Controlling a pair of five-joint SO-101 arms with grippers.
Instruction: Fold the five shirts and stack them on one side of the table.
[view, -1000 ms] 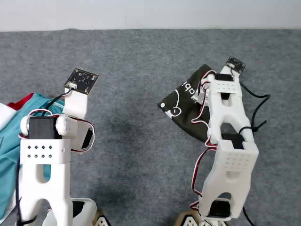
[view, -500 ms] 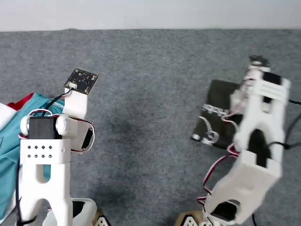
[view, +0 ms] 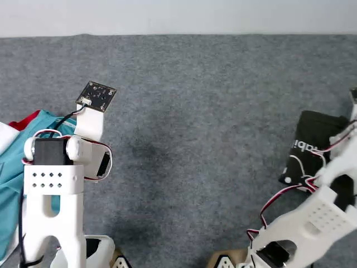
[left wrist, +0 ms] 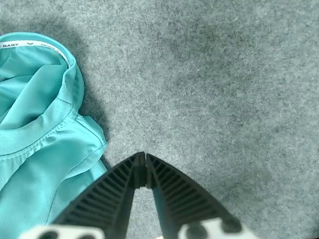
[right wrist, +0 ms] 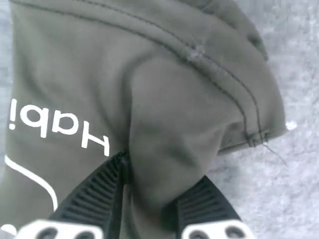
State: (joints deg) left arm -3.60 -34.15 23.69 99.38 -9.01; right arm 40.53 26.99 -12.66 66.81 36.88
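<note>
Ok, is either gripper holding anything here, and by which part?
The right gripper is shut on the dark shirt, pinching a bunched fold of its fabric. The left gripper is shut on nothing, beside the teal shirt.

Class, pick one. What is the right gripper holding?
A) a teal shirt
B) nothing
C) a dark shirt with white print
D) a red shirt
C: in the right wrist view, the right gripper is closed on a bunched fold of the dark shirt.
</note>
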